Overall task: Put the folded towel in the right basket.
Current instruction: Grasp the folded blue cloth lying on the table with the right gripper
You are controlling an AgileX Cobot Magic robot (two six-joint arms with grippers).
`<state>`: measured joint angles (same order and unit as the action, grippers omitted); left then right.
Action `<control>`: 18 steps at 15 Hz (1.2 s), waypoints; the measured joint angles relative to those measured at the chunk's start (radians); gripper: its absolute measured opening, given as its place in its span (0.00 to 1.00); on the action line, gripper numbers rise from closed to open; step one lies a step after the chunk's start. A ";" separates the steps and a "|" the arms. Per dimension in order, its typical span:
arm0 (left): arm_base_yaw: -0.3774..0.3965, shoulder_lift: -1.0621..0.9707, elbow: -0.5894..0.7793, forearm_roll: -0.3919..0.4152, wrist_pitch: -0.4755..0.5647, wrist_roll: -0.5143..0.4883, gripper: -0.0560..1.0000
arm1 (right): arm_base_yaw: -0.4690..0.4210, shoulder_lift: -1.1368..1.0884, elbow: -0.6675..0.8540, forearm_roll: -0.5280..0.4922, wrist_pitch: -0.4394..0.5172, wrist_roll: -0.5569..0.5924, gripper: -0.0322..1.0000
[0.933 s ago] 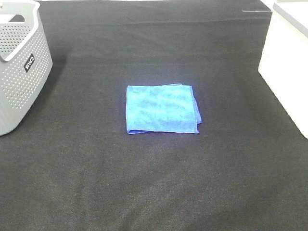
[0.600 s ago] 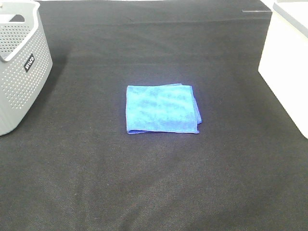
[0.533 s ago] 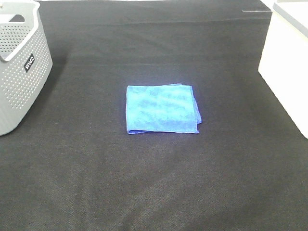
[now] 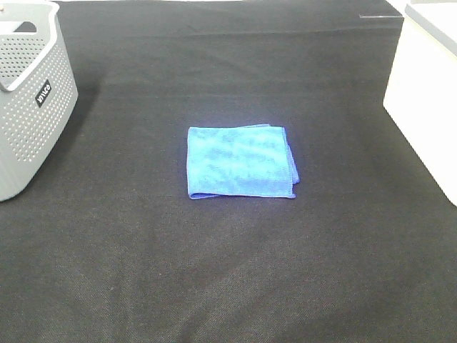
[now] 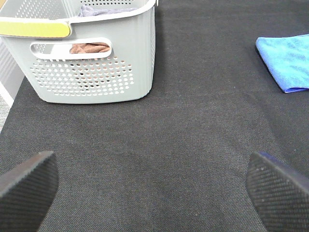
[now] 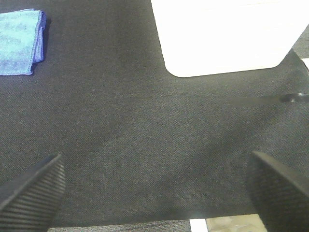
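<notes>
folded blue microfibre towel [image 4: 240, 162] lies on black woven tabletop [image 4: 228, 286]; white smooth-walled basket [image 4: 425, 93] well to its right, grey perforated plastic basket [image 4: 32, 100] well to its left. left gripper [image 5: 154, 191] and right gripper [image 6: 154, 191]: jaws wide apart, empty.

Light was bright, even, and seemed to come from overhead. Black cloth [image 4: 214, 271] soaked it up, and the weave stayed sharp in all three views, with a paler sheen across the middle of my right wrist view. White basket [image 4: 425, 93] was blown out, with no surface detail. Grey basket [image 4: 28, 107] threw a soft shadow onto the cloth beside it. Towel [image 4: 240, 162] was crisp, with a thin dark shadow line along its folded edge. My left fingers [image 5: 26, 188] and right fingers [image 6: 31, 193] were dark and slightly soft at the frame corners.
</notes>
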<state>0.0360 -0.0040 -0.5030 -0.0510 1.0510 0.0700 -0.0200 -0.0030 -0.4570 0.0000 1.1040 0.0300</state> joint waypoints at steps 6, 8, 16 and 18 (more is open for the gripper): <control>0.000 0.000 0.000 0.000 0.000 0.000 0.99 | 0.000 0.000 0.000 0.000 0.000 0.000 0.98; 0.000 0.000 0.000 0.000 0.000 0.000 0.99 | 0.000 0.000 0.000 0.000 0.000 0.000 0.98; 0.000 0.000 0.000 0.000 0.000 0.000 0.99 | 0.000 0.000 0.000 0.000 0.000 0.000 0.98; 0.000 0.000 0.000 0.000 0.000 0.000 0.99 | 0.000 0.000 0.000 0.000 0.000 0.000 0.98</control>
<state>0.0360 -0.0040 -0.5030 -0.0510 1.0510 0.0700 -0.0200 -0.0030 -0.4570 0.0000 1.1040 0.0300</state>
